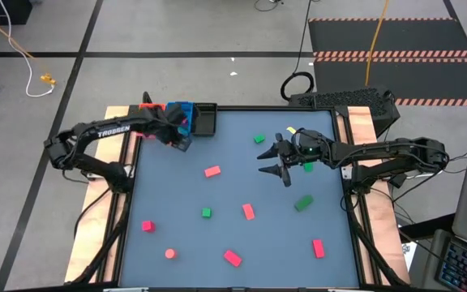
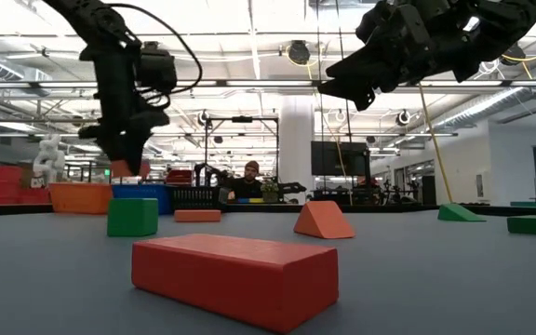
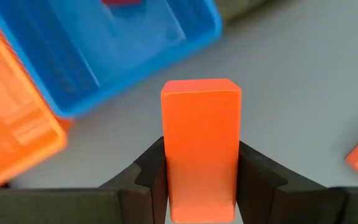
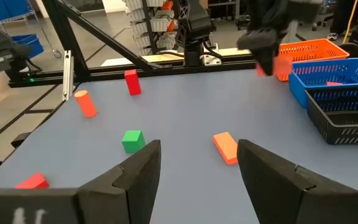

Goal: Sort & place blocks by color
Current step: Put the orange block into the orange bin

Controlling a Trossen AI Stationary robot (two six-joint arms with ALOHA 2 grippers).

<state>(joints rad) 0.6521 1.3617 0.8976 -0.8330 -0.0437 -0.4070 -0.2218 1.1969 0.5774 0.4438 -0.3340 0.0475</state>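
My left gripper (image 1: 178, 134) is at the table's far left, just near of the blue tray (image 1: 182, 112), and is shut on an orange bar block (image 3: 201, 143). My right gripper (image 1: 277, 160) hovers open above the table's right half, touching nothing. Loose blocks lie flat on the table: a salmon one (image 1: 212, 171), green ones (image 1: 207, 212) (image 1: 259, 139) (image 1: 302, 203), and red ones (image 1: 248, 212) (image 1: 147, 225) (image 1: 232, 258) (image 1: 319, 247). A red piece (image 3: 123, 3) lies in the blue tray (image 3: 104, 56). My left gripper pinches the orange bar between its two fingers (image 3: 151, 177), on the bar's two long sides (image 3: 173, 168). The bar lies along the fingers and sticks out past their tips. It hangs below the down-pointing gripper (image 2: 124, 154), lifted clear of the table beside the blue tray.
Three trays stand in a row at the far edge: orange-red (image 1: 148, 106), blue, and black (image 1: 206, 119). An orange cylinder (image 1: 170, 254) lies near the table's near left, and a green block (image 1: 307, 167) under the right arm. A person sits beyond the table (image 2: 251, 181).
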